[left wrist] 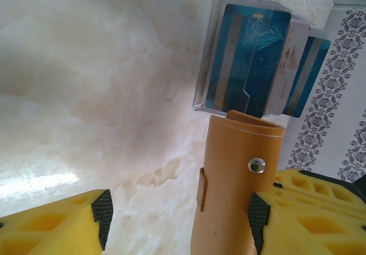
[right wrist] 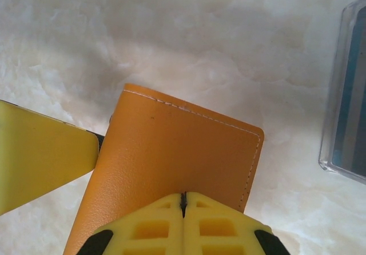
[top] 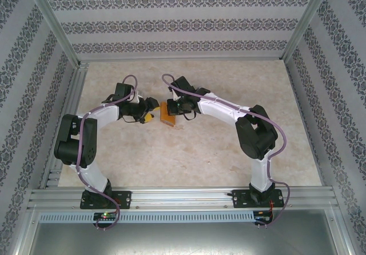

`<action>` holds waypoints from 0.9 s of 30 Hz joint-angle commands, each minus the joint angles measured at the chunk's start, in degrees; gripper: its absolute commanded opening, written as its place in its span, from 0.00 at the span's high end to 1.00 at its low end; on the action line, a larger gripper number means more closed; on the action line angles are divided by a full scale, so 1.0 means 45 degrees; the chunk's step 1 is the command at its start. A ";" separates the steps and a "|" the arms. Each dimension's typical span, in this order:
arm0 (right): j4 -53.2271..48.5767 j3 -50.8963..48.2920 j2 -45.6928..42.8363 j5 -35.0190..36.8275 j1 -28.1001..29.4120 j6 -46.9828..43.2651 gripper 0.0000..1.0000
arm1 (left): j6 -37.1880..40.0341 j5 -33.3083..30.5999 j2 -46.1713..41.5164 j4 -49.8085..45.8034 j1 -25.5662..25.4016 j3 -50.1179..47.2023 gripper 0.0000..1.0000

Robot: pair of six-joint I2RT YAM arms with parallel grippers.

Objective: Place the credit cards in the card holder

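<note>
The marbled table [top: 229, 158] carries everything. The left arm [top: 86, 132] and right arm [top: 254, 126] reach in from the near edge and meet near mid-table.

A clear case [left wrist: 205, 66] rests on the table just beyond the holder. In it lie the cards [left wrist: 251, 55], overlapped: blue ones with grey stripes and a pale pinkish one between them. None is in the holder.

The holder [left wrist: 237, 175], orange-brown, stands upright and folded between the two grippers. Its stitched edge shows in the right wrist view.

The left gripper [left wrist: 180, 212] straddles the holder with its jaws apart. One pad [left wrist: 258, 215] touches the holder's side, and the other is well apart from it. That same touching finger [right wrist: 40, 158] shows at the holder's edge in the right wrist view.

The right gripper [right wrist: 183, 200] has its jaws pressed together over the holder's near edge. It seems to pinch that edge, though the contact itself is hidden under the fingers.

The snap [left wrist: 256, 164], small and silver, sits on the holder's face just above the touching pad.
</note>
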 commanded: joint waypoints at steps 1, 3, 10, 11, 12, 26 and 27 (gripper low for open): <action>0.0734 -0.0017 -0.0401 0.0393 0.0127 -0.0269 1.00 | 0.0582 -0.0077 -0.0092 -0.0678 -0.0389 0.0519 0.34; 0.0391 0.0149 -0.0335 0.0702 0.0134 -0.0468 1.00 | 0.1087 -0.0302 0.0092 -0.1450 -0.0307 0.0874 0.34; 0.0158 0.0209 -0.0371 0.0873 0.0159 -0.0691 1.00 | 0.1035 -0.0202 -0.0190 -0.1291 -0.0075 0.0830 0.33; 0.0185 0.0289 -0.0344 0.0759 0.0146 -0.0611 1.00 | 0.1190 -0.0255 -0.0241 -0.1502 -0.0075 0.0931 0.33; 0.0303 0.0295 -0.0364 0.0676 0.0166 -0.0528 1.00 | 0.1220 -0.0192 -0.0242 -0.1533 -0.0075 0.0966 0.33; 0.1549 0.0344 -0.0382 -0.0043 0.0186 0.0308 1.00 | -0.0489 0.0925 0.0294 0.0774 -0.0445 0.0307 0.44; 0.1685 0.0234 -0.0453 -0.0040 0.0186 0.0378 1.00 | -0.0519 0.1005 0.0387 0.0896 -0.0447 0.0337 0.52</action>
